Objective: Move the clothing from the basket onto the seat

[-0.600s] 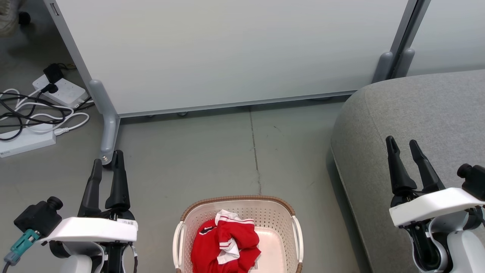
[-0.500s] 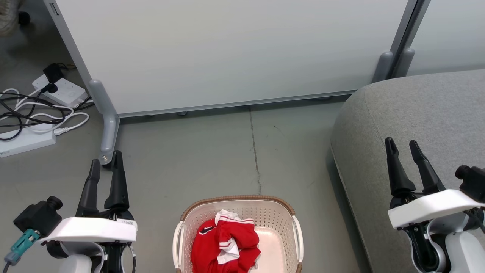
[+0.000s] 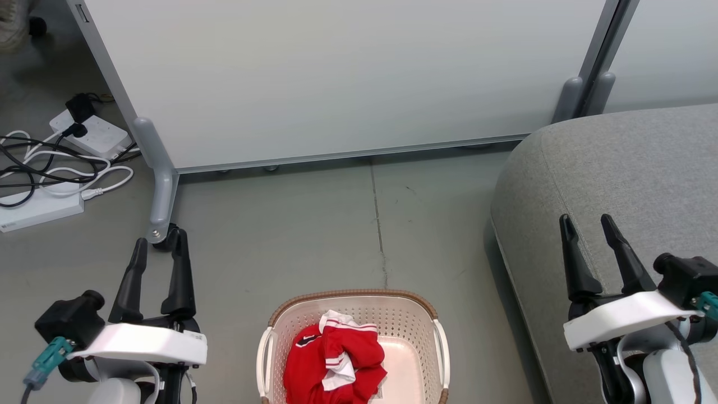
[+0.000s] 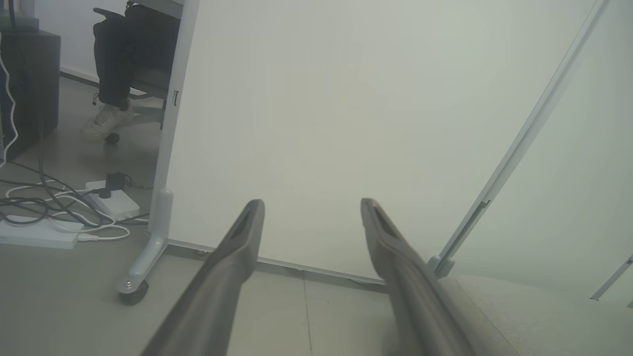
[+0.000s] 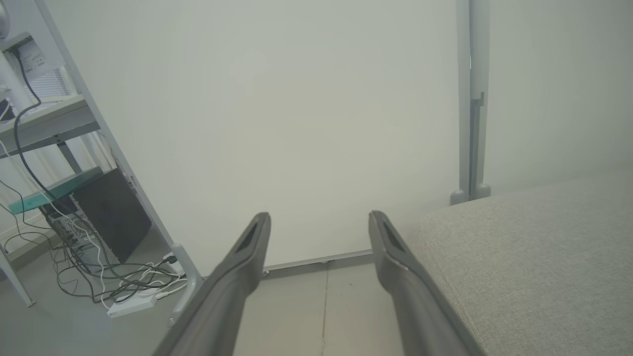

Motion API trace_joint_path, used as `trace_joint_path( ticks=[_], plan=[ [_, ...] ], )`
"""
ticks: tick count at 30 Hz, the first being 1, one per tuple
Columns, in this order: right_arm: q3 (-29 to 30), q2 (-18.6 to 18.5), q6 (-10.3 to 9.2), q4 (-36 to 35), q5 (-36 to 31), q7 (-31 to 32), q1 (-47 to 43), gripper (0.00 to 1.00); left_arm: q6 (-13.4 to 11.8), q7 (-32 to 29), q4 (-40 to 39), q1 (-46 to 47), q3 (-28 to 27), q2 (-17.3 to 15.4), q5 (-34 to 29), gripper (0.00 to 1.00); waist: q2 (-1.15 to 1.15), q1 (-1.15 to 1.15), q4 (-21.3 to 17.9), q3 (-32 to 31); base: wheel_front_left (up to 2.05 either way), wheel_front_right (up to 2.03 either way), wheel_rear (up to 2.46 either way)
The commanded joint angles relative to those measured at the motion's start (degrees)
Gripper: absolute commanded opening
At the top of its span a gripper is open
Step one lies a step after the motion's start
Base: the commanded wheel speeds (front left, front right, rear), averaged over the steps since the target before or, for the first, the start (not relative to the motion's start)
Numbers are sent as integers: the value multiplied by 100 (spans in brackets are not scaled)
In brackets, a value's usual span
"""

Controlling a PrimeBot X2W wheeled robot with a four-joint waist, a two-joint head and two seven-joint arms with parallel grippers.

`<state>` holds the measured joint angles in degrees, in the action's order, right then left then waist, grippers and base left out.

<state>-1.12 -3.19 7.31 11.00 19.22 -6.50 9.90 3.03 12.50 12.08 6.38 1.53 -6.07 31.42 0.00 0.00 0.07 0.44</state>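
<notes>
- Grey floor [image 3: 314,224], white partition [image 3: 336,78] behind; seat [image 3: 628,163] at right.
- Bottom edge cuts off basket [image 3: 353,293]; clothing [image 3: 314,365] heaped inside.
- Spread, empty: left tool [image 3: 159,237], right tool [image 3: 584,219].

clothing [image 3: 305,370]: bright red, white striped trim, small black mark | basket [image 3: 406,328]: cream-white, perforated, brown woven-look rim | seat [image 3: 617,168]: plain grey

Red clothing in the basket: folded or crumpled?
Crumpled. The clothing lies as a bunched heap against the left side of the basket, its white striped parts twisted through the red, with no flat layers or squared edges.
</notes>
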Motion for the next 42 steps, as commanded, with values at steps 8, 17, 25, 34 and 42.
trace_joint_path(
  ticks=[8, 17, 25, 34, 42],
  plan=[
    [-7, 0, 24, 245, -425, -207, 39, 100, -10, 70, 206, 208, 169, -43, -618, 100, 0, 0, 23, 23, 0, 0, 0],
    [-8, 17, 26, 471, -843, -302, 37, 100, -113, 119, 608, 289, 256, -87, -1099, 100, 0, 0, 24, 12, 0, 0, 0],
    [-15, 19, 26, 591, -1113, -315, 9, 100, -218, 156, 893, 328, 229, -87, -1369, 100, 0, 0, 31, 34, 0, 0, 0],
    [20, 17, 27, 636, -1187, -354, -42, 100, -314, 196, 1054, 370, 238, -59, -1611, 100, 0, 0, 62, 49, 0, 0, 0],
    [44, 13, 29, 661, -1262, -436, -84, 100, -347, 232, 1197, 400, 263, -85, -1823, 100, 0, 0, 88, 45, 0, 0, 0]
  ],
)
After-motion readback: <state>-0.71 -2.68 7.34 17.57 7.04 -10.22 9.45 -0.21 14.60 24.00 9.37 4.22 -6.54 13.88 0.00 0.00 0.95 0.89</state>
